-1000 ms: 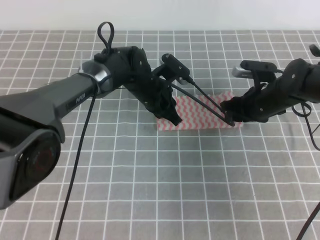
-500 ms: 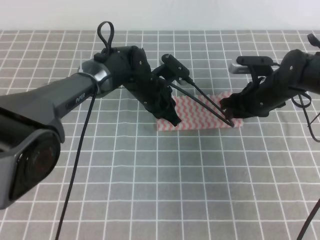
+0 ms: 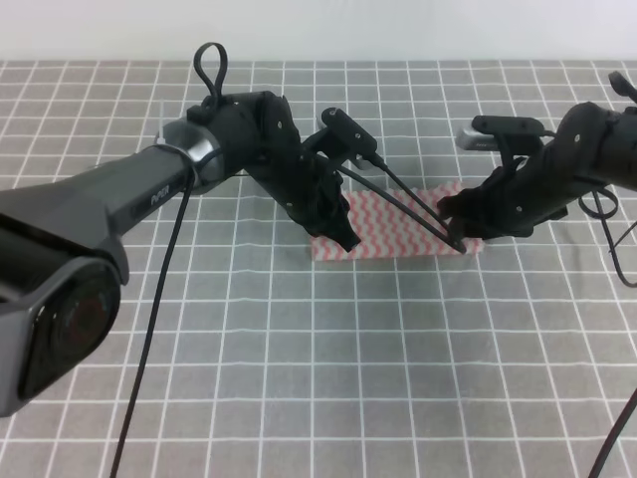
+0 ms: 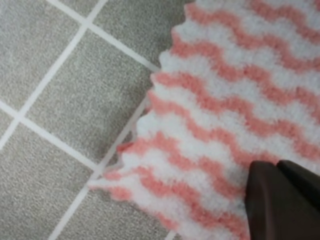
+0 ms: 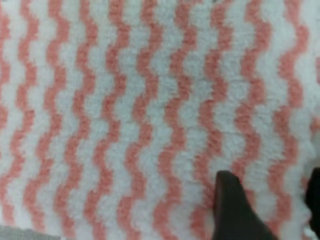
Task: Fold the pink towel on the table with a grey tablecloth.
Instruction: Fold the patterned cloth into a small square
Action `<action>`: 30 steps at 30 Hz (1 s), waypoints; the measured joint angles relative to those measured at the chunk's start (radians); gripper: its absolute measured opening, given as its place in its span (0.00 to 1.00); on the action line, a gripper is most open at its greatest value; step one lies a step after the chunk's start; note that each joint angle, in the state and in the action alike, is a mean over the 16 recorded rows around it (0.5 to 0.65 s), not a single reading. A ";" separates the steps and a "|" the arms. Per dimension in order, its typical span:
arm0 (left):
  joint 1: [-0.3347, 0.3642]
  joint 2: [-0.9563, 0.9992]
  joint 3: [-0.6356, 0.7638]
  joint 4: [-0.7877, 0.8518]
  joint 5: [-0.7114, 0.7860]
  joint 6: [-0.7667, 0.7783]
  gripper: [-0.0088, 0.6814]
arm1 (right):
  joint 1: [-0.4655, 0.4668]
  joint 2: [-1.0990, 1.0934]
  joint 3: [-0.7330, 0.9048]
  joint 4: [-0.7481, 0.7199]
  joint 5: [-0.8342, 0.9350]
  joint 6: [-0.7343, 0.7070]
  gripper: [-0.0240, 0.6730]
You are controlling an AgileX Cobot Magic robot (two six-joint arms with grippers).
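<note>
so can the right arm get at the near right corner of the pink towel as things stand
Probably yes: the right gripper is already down at that corner of the pink towel, and nothing lies between them; the left gripper works the opposite end.

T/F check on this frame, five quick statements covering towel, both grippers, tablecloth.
1. The pink towel lies on the table with a grey tablecloth. True.
2. The towel is plain pink with no pattern. False: it has pink-and-white wavy stripes.
3. The left gripper is at the towel's left end and the right gripper at its right end. True.
4. The tablecloth is unmarked grey. False: it carries a grid of thin white lines.
5. In the left wrist view the towel's edge is straight and hemmed. False: the edge is scalloped, and a dark fingertip sits over the cloth at lower right.
</note>
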 joint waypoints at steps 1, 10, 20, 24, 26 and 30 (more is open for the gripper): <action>0.000 0.000 0.000 0.001 0.000 0.000 0.01 | 0.000 0.002 -0.004 0.001 0.003 0.001 0.38; 0.000 0.001 0.000 0.006 0.007 0.000 0.01 | 0.000 0.015 -0.076 0.006 0.061 -0.005 0.12; 0.002 0.005 0.000 0.005 0.011 0.000 0.01 | 0.016 0.018 -0.180 0.038 0.151 -0.056 0.02; 0.010 -0.002 -0.003 0.000 0.020 0.000 0.01 | 0.030 0.017 -0.204 0.064 0.170 -0.086 0.02; 0.017 -0.010 -0.006 -0.003 0.030 0.000 0.01 | 0.038 0.017 -0.212 0.078 0.175 -0.099 0.02; 0.036 -0.033 -0.016 -0.009 0.055 -0.001 0.01 | 0.052 0.017 -0.219 0.108 0.176 -0.121 0.02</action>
